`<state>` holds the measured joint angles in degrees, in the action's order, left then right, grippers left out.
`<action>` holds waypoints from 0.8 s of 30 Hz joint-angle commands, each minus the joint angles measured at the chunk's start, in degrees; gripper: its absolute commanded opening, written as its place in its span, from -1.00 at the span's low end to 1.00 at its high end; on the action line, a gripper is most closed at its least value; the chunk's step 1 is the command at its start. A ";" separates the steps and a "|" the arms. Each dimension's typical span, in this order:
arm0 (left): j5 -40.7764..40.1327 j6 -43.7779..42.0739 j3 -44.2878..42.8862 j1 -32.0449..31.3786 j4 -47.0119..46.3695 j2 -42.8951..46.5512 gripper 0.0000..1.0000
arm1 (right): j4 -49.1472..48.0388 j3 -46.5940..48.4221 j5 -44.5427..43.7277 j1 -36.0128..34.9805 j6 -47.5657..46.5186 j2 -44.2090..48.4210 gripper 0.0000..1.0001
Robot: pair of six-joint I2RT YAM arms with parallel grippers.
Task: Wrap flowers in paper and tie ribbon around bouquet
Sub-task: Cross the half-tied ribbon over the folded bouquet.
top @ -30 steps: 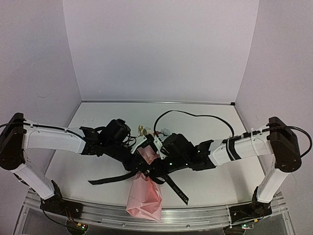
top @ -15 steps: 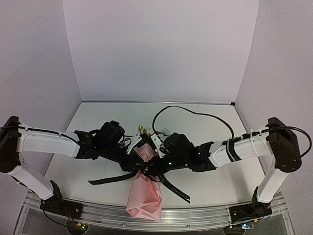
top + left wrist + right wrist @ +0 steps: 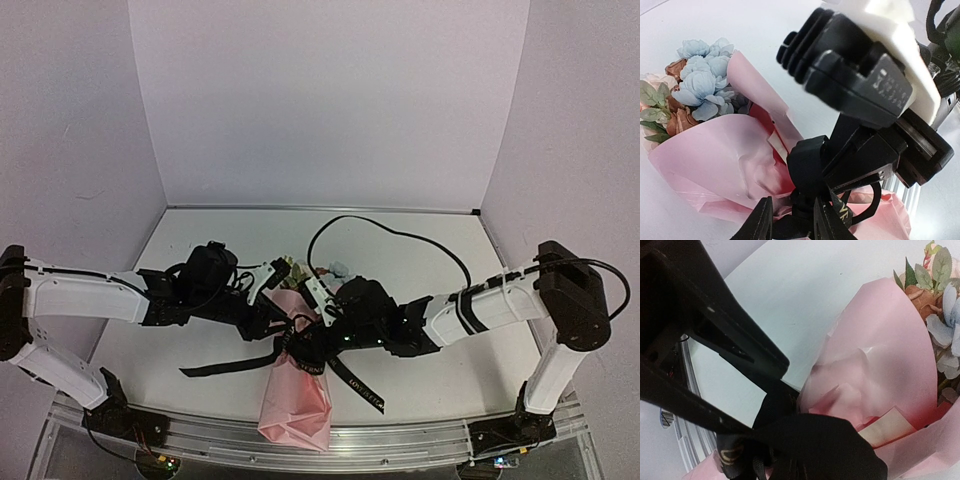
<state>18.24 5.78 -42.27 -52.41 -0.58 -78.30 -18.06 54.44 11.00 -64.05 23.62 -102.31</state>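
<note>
**Operator:** What does the overhead give me?

**Spotter:** Your bouquet (image 3: 296, 395) lies on the table (image 3: 440, 370) with its long axis running far to near. The flowers (image 3: 292, 266) are at the far end and the cone's tail is by the near edge. The ribbon (image 3: 215, 367) crosses it at the waist, and both your grippers meet there, the left gripper (image 3: 280, 322) from the left and the right gripper (image 3: 303, 343) from the right, neither nearer. Against a second ago, your left arm (image 3: 85, 292) has stretched lower and its wrist has drawn back leftward. The bouquet hasn't shifted.

**Operator:** Left wrist?

**Spotter:** Its fingers (image 3: 759, 222) stand apart with dark ribbon between them, and the right gripper's finger sits just beyond (grasping or not, I can't tell). The paper (image 3: 725, 160) and the blue heads lie up-left of them.

**Operator:** Right wrist?

**Spotter:** Closed tight, with ribbon bunched at its tips — I read that as a pinch on the ribbon. Your next pull, I'd judge, should run across the cone's axis — not along it.
</note>
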 commanded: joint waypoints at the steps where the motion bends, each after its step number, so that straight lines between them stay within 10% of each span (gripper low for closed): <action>1: 6.25 -0.25 0.18 0.46 -3.50 -0.53 -0.41 | -3.48 -0.52 -1.23 -0.28 -2.07 -0.42 -1.00; 9: 15.55 -0.68 0.26 0.37 -4.26 -0.51 -0.43 | -4.69 -1.77 -3.95 -0.28 -3.38 -0.54 -1.00; 24: 1.94 -0.01 0.24 0.43 -3.83 2.36 -0.17 | -14.06 -3.64 -5.06 -0.28 -9.21 -3.42 -1.00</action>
<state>26.04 5.89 -41.50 -52.07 -2.55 -78.65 -28.38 50.92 6.92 -64.05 16.86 -105.23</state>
